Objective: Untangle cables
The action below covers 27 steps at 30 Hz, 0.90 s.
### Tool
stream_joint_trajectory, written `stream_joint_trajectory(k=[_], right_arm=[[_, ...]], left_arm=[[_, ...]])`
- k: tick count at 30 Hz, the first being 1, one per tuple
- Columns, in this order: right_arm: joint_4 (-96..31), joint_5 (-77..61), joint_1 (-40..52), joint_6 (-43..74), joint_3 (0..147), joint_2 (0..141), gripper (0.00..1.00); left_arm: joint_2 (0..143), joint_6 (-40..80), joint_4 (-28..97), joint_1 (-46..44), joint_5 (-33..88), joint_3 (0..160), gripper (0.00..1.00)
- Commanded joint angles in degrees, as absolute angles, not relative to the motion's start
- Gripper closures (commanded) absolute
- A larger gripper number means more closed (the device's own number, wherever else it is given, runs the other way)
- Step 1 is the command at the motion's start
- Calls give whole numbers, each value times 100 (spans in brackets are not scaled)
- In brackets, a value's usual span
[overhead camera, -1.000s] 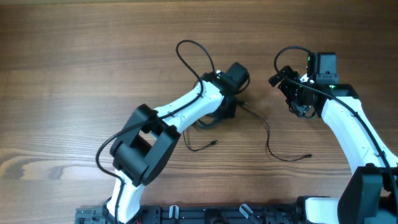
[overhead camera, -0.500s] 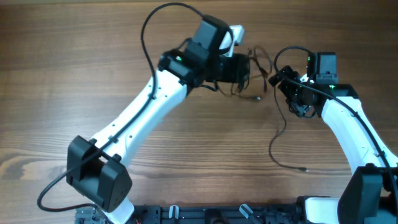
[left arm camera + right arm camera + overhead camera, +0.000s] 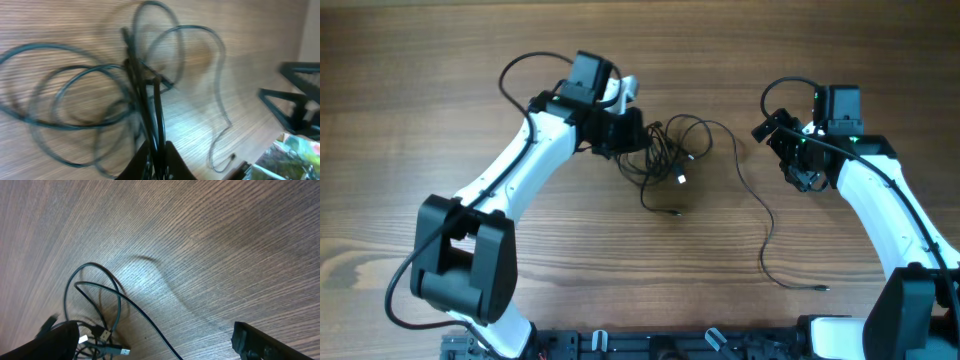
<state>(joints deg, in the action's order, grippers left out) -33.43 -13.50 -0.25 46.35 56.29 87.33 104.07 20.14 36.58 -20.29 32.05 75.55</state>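
Observation:
The cables (image 3: 672,152) are a tangle of thin black cords on the wooden table, just right of my left gripper (image 3: 632,132). One long strand (image 3: 761,215) trails right and down to a plug (image 3: 820,288). In the left wrist view the left gripper (image 3: 156,161) is shut on a bunch of strands, with blurred loops (image 3: 100,70) spreading beyond it. My right gripper (image 3: 788,150) hovers at the right, apart from the tangle. In the right wrist view it (image 3: 150,347) is open; a strand (image 3: 145,317) and USB plugs (image 3: 112,350) lie on the table below it.
The arms' base rail (image 3: 670,345) runs along the front edge. The left arm's own thicker cable (image 3: 520,68) loops behind its wrist. The table (image 3: 420,100) is bare wood to the far left and along the back.
My left arm has risen, then swung left and partly back down, dragging the tangle away from the right gripper toward the table's middle. The long strand has stretched out to the right. The right arm has not moved.

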Motion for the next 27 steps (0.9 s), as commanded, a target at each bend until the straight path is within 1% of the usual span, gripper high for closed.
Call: stream_joint_trajectory(k=[1, 3, 4, 6, 9, 11, 15, 17, 20, 22, 25, 27], right_arm=[[-3352, -1378, -3, 4687, 5666, 8792, 0], [-3356, -1378, -3, 4663, 5666, 8792, 0], [-3356, -1378, -3, 4654, 5666, 8792, 0], [-3356, -1378, -3, 4657, 5666, 8792, 0], [-3354, -1376, -3, 4657, 5666, 8792, 0], [-3347, -1372, -3, 4663, 5666, 8792, 0], [-3168, -1177, -3, 4665, 5666, 8792, 0], [-3140, -1190, -3, 4668, 5666, 8792, 0], [-3140, -1400, -3, 4624, 5666, 8790, 0], [-3124, -1817, -3, 4329, 5666, 8790, 1], [-2812, -2954, 58, 3583, 5666, 8792, 2], [-2633, -3715, 187, 3109, 5666, 8792, 9]], left_arm=[[10481, 1824, 3391, -1723, 3020, 6989, 85], [10481, 1822, 3422, -1605, 2536, 6836, 80], [10481, 1824, 3492, -1559, 2226, 6810, 74], [10479, 1824, 3636, -1498, 1619, 6807, 57], [10479, 1841, 3734, -1426, 825, 6810, 49], [10479, 1844, 3715, -1411, 626, 6814, 47], [10468, 1844, 3599, -1411, 604, 6925, 44], [10468, 1850, 3529, -1385, 528, 7094, 39], [10468, 2056, 3341, -1315, 228, 7172, 38], [10468, 2198, 3188, -1208, 95, 7170, 36], [10471, 2469, 3153, -934, 207, 7168, 28], [10475, 2464, 3173, -738, 460, 7153, 28]])
